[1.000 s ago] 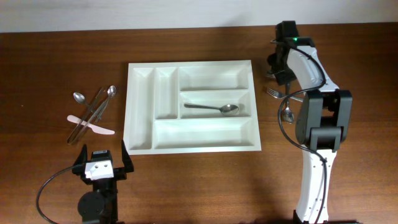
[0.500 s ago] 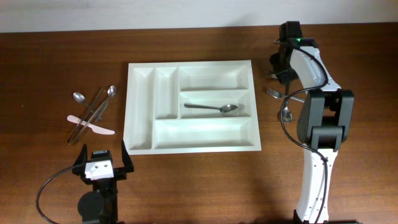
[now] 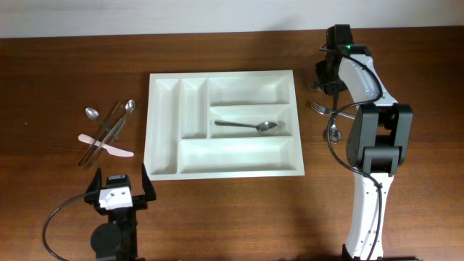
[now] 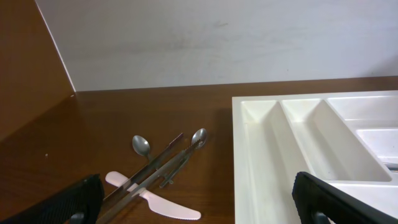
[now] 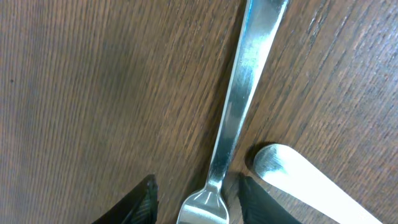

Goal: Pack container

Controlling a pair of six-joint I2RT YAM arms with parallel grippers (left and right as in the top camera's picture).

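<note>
Left gripper [image 4: 199, 210] fingers [image 4: 71, 202] spread wide, one at each bottom corner. White container [image 4: 249, 163] on the right of the tabletop [image 4: 106, 115]. Left of it, apart: crossed metal cutlery [image 4: 163, 167], two spoons [image 4: 140, 145], over a pink knife [image 4: 163, 207].

A dark brown, wood-grain tabletop [image 3: 58, 72] meets a plain pale wall [image 4: 217, 43] along its far edge, under even light.

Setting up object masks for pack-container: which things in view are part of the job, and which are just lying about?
Job: container; spoon lying in it; cutlery pile to its left; fork and second spoon to its right; steel handle straddled by the right claw.
Lying about: black cable loop by the left arm's base; left claw, open, touching nothing.
</note>
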